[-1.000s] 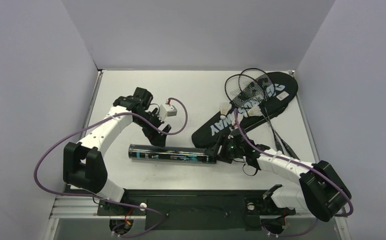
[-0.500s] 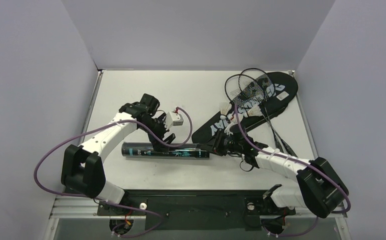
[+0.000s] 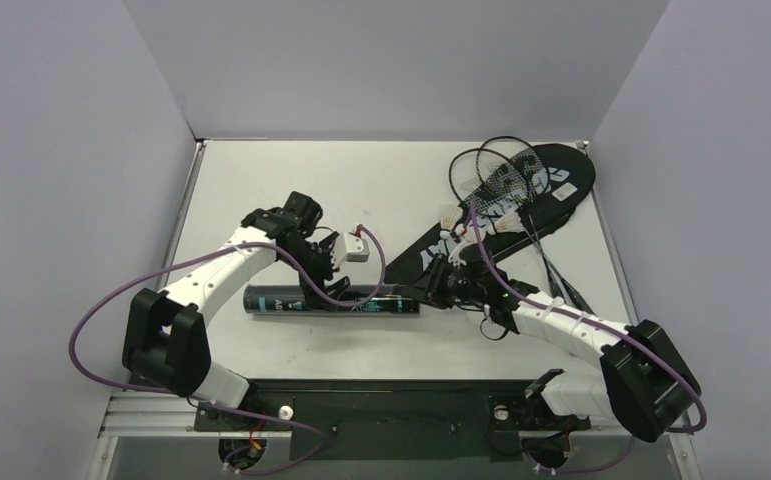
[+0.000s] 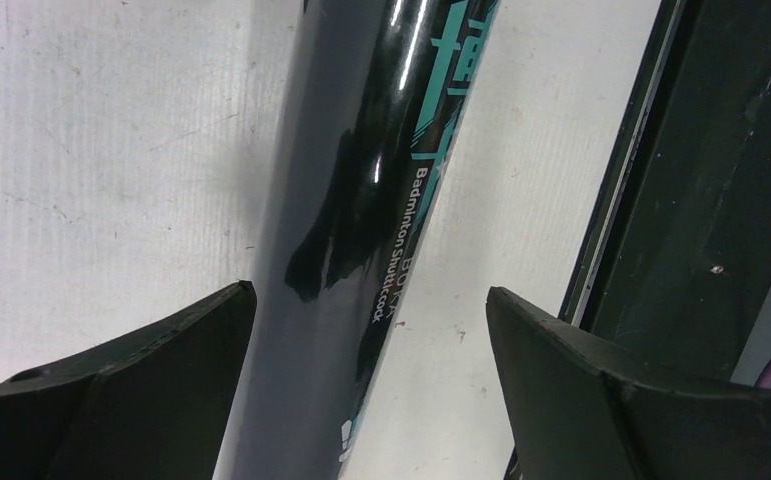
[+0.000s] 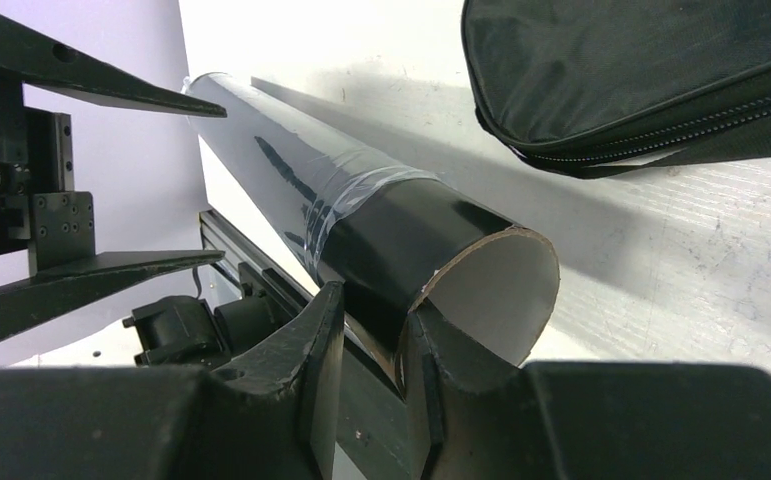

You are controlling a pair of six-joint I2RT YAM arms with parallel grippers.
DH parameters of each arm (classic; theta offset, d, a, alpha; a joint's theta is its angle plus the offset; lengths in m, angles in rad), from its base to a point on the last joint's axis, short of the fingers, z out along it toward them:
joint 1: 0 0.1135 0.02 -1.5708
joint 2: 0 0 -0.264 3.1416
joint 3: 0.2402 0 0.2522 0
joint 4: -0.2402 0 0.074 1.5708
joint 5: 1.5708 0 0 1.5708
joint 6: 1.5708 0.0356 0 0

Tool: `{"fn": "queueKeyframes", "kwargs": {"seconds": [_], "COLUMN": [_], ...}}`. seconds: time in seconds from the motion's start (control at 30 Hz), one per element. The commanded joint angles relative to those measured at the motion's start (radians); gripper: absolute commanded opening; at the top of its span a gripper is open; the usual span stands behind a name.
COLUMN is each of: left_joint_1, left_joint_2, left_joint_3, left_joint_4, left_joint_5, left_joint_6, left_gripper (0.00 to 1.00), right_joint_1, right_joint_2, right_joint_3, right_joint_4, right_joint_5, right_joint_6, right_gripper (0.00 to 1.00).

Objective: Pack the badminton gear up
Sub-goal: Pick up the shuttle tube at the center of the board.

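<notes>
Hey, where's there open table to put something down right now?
Bare table along the far wall, left of the rackets and bag; also the strip between the tube and the near edge. The far-right corner is crowded.

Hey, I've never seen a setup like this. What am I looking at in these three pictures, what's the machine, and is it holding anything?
These are two white robot arms bolted to a table. One picture looks down from above. The other two come from a camera on each wrist, so you see that arm's own fingers up close. On the table lie a long black tube with teal print, a black racket bag and two rackets resting partly on it. The right gripper pinches the tube's open rim, one finger inside. The left gripper is open, straddling the tube.
</notes>
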Motion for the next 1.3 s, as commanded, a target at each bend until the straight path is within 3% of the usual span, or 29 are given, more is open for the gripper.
{"fn": "queueKeyframes", "kwargs": {"seconds": [0.0, 0.33, 0.53, 0.87, 0.93, 1.1, 1.2, 1.27], "left_joint_1": [0.005, 0.024, 0.032, 0.013, 0.008, 0.014, 0.034, 0.052], "left_joint_2": [0.001, 0.002, 0.010, 0.018, 0.010, -0.031, -0.056, -0.067], "left_joint_3": [0.013, -0.008, -0.014, -0.062, -0.072, -0.094, -0.106, -0.113], "left_joint_4": [-0.016, 0.014, -0.080, -0.065, -0.048, -0.024, -0.018, -0.016], "left_joint_5": [0.047, 0.040, 0.130, 0.159, 0.147, 0.108, 0.097, 0.091], "left_joint_6": [0.056, 0.091, 0.233, 0.292, 0.291, 0.292, 0.298, 0.306], "left_gripper": [0.97, 0.97, 0.97, 0.96, 0.84, 0.44, 0.39, 0.36], "right_joint_1": [0.006, 0.052, 0.084, 0.125, 0.131, 0.141, 0.135, 0.118], "right_joint_2": [-0.056, -0.131, -0.117, -0.116, -0.108, -0.080, -0.074, -0.079], "right_joint_3": [0.040, 0.101, 0.155, 0.240, 0.258, 0.300, 0.332, 0.357], "right_joint_4": [-0.073, -0.202, -0.229, -0.262, -0.260, -0.272, -0.314, -0.393], "right_joint_5": [0.016, 0.042, 0.071, 0.116, 0.115, 0.117, 0.151, 0.186], "right_joint_6": [-0.048, -0.097, -0.101, -0.102, -0.098, -0.099, -0.106, -0.111], "right_gripper": [0.00, 0.00, 0.00, 0.00, 0.00, 0.00, 0.00, 0.06]}}
